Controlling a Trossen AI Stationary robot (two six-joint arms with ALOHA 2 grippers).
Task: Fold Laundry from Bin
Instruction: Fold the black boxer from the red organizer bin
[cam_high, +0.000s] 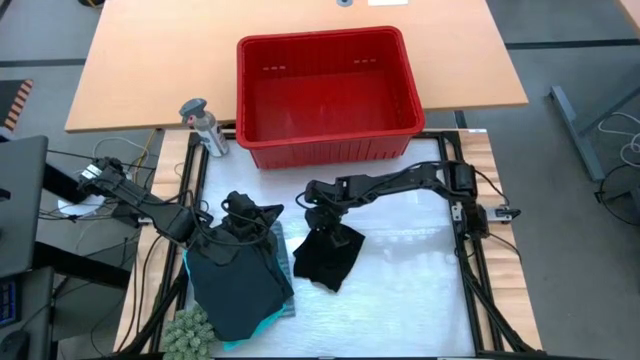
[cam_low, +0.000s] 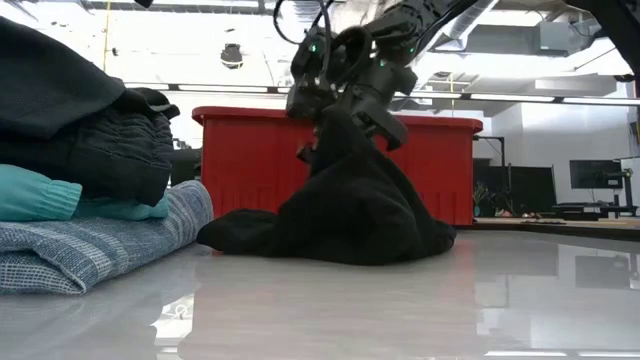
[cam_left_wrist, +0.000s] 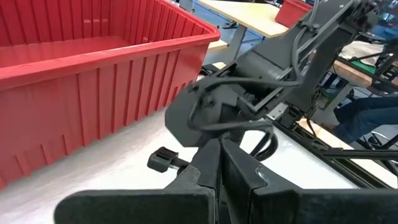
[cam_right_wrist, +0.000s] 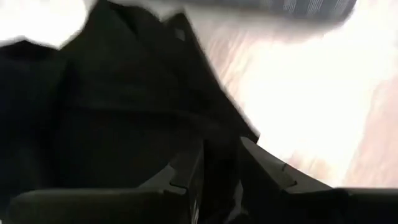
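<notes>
A black garment (cam_high: 330, 257) lies heaped on the white table, right of centre, and my right gripper (cam_low: 338, 118) is shut on its raised top. At the table's left a pile of folded laundry (cam_high: 237, 283) rests flat. In it a blue-grey striped piece (cam_low: 95, 245) is at the bottom, a turquoise one (cam_low: 40, 192) lies on that, and black ones (cam_low: 90, 120) are on top. My left gripper (cam_high: 248, 212) stands shut over the pile's far end. The red bin (cam_high: 325, 92) stands at the far edge, its inside bare. My right gripper pinches a bunched-up peak of the black garment (cam_low: 335, 140) between its two fingers (cam_right_wrist: 264, 171), coming from above and pointing down. The cloth hangs from the fingers like a tent. Its lower part (cam_low: 330, 235) lies spread on the table. My left gripper may or may not touch the pile; I cannot tell.
A small grey bottle (cam_high: 205, 126) stands left of the bin. A green knobbly thing (cam_high: 190, 328) sits at the near left corner. The white tabletop (cam_high: 410, 285) is bare to the right of the black garment. Black frame rails (cam_high: 470, 270) and cables run along the sides.
</notes>
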